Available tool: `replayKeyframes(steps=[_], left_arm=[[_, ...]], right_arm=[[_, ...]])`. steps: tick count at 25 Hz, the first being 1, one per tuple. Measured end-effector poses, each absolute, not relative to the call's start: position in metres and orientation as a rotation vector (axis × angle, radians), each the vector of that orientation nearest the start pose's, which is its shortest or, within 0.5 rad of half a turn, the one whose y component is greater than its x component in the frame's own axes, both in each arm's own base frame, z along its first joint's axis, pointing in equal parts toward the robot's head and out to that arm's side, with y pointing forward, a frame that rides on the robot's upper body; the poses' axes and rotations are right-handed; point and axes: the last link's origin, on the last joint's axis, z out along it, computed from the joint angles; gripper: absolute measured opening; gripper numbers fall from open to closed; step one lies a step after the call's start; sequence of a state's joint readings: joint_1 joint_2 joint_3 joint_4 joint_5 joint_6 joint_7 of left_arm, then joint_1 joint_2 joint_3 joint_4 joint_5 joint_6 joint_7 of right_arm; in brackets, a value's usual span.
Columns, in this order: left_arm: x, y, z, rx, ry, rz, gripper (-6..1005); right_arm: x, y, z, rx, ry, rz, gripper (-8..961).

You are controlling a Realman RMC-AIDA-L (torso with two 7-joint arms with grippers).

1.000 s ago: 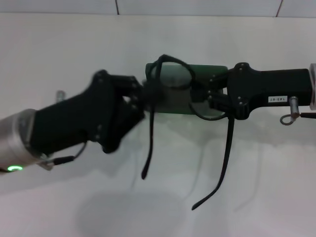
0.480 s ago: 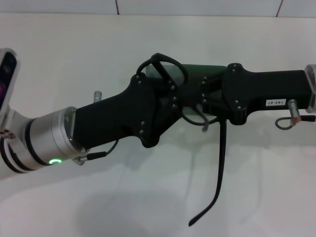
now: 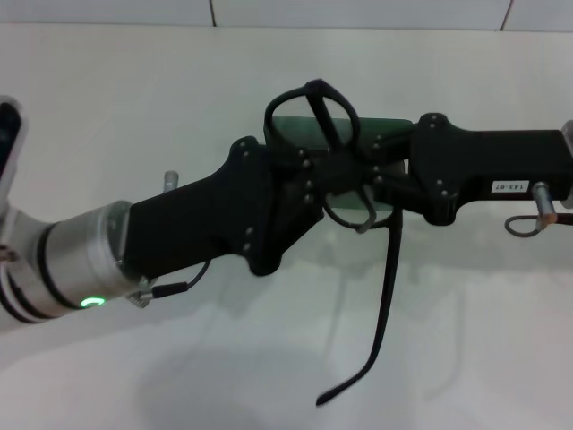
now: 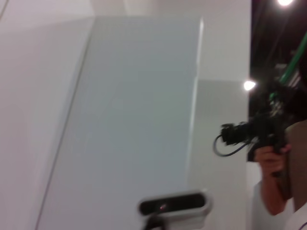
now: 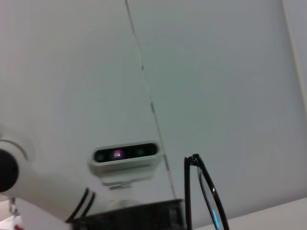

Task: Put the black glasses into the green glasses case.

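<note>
up in the air over the white table (image 3: 134, 107), both arms are meeting in the middle of the head view with the black glasses (image 3: 336, 152) caught between them. the left gripper (image 3: 318, 175) is reaching in from the left and the right gripper (image 3: 380, 184) is coming in from the right, and both are pressing right up against the frame near the bridge. honestly i cannot tell whether either claw is clenched or released, since the black housings and the black frame are all blending together there. one oval lens is sticking up above the grippers, tilted, and the other lens is sitting lower, just under the right gripper's tip. one long temple arm is hanging straight down from the frame and curling toward the left at its end, well clear of the table. the green glasses case (image 3: 380, 130) is lying on the table behind the grippers, mostly hidden by them, with only its top edge and a corner showing, so the glasses are over or in front of it and not inside. in the right wrist view a bit of the frame and a lens edge are poking up against a pale wall. the left wrist view is only showing a pale wall, a person holding a camera (image 4: 249, 134) and the other arm's wrist camera at the bottom.
</note>
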State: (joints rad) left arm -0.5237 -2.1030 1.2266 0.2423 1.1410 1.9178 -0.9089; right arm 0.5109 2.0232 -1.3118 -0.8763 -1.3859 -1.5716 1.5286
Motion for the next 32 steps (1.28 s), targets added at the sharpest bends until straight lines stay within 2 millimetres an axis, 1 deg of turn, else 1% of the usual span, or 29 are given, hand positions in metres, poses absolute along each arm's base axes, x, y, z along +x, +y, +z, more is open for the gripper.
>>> replayKeyframes(steps=[4,7,10,13,15,17,20,22,24,27,30,32], left_arm=[[-0.196,0.254,-0.027,-2.56,-0.188,-1.763,23],[-0.2,0.251,-0.027,-2.569,-0.196,-1.757,23],[-0.203,0.249,-0.029,-2.597,-0.207,-1.726,24],[-0.209,0.248,-0.033,-2.634,-0.221,-1.664,24],[-0.21,0.246,-0.037,-2.676,-0.221,-1.632,24],[-0.205,0.243,-0.044,-2.769,-0.183,-1.613,25],[-0.19,0.239,-0.054,-2.91,-0.09,-1.623,25],[-0.181,0.237,-0.059,-2.953,-0.042,-1.651,25],[-0.176,0.238,-0.059,-2.906,-0.032,-1.702,26],[-0.174,0.241,-0.052,-2.749,-0.075,-1.795,26],[-0.18,0.245,-0.043,-2.59,-0.156,-1.835,26],[-0.187,0.246,-0.038,-2.509,-0.199,-1.843,27]], right_arm=[[0.158,0.329,0.004,-2.893,0.317,1.106,111],[0.157,0.329,0.013,-2.857,0.295,1.165,111],[0.155,0.327,0.031,-2.796,0.242,1.276,111],[0.15,0.323,0.056,-2.721,0.155,1.423,111],[0.146,0.322,0.065,-2.683,0.103,1.499,112],[0.139,0.324,0.067,-2.656,0.043,1.533,112],[0.128,0.332,0.058,-2.651,-0.007,1.523,112],[0.118,0.34,0.042,-2.684,-0.015,1.481,112],[0.113,0.345,0.025,-2.721,-0.003,1.429,112],[0.11,0.345,-0.006,-2.798,0.014,1.323,111],[0.109,0.337,-0.031,-2.866,0.01,1.236,111],[0.11,0.333,-0.04,-2.892,0.01,1.195,111]])
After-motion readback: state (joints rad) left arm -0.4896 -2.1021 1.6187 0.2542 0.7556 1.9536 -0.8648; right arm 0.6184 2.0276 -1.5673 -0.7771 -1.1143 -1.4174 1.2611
